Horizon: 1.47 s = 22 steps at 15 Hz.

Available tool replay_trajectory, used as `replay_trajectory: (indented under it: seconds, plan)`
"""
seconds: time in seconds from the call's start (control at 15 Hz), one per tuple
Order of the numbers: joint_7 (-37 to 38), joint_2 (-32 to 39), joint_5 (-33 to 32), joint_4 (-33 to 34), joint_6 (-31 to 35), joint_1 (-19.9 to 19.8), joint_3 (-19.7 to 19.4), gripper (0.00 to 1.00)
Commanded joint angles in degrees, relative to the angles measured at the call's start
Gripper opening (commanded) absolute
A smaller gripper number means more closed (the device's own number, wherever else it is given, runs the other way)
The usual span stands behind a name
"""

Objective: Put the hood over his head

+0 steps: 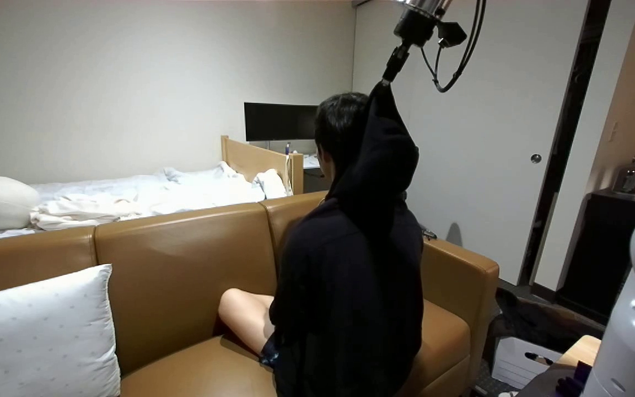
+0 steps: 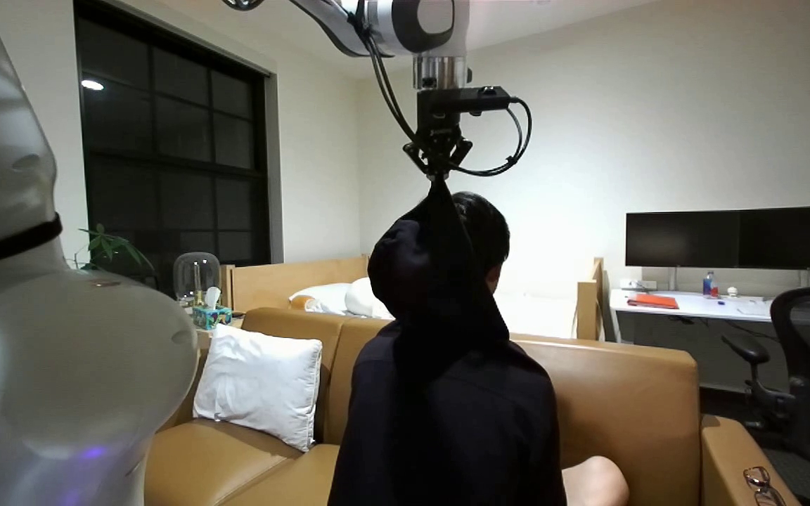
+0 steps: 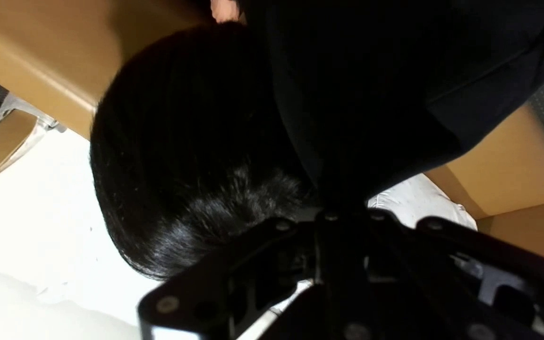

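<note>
Robot arm [image 2: 74,351]: while its pale bulk looms nearest in an exterior view, well left of the left edge of the desk [image 2: 697,313], its gripper [image 2: 438,176] points downward
Black hood [image 2: 433,281]: tip pinched between the gripper's fingers, stretched up behind the head [image 2: 486,228]
Person [image 2: 454,422]: seated facing away on the sofa [image 2: 609,393], dark hair exposed
Orange folder [image 2: 653,301]: lying near the desk's front left corner
Two dark monitors [image 2: 734,237]: standing along the desk's back edge

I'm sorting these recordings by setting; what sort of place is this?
Probably someone's home, perhaps a studio or bedroom: a brown sofa stands by a bed, with monitors above a white desk.
</note>
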Motion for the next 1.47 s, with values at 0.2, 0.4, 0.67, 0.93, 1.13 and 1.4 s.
replay_trajectory:
  seconds: [0.2,0.4,0.67,0.93,1.13,1.4]
  plan:
    - [-0.1,5.1,3.1,11.2,-6.7,-2.1,-1.1,0.01]
    - [-0.1,8.2,5.3,16.3,-9.4,-3.6,-2.1,0.01]
    - [0.2,12.5,7.5,22.5,-13.0,-6.1,-2.0,0.01]
    - [0.0,14.8,9.3,25.1,-16.4,-7.5,-0.7,0.01]
    - [-0.1,14.6,7.6,22.2,-15.3,-7.7,0.7,0.04]
    - [-0.1,14.7,7.6,22.4,-15.4,-7.8,0.9,0.04]
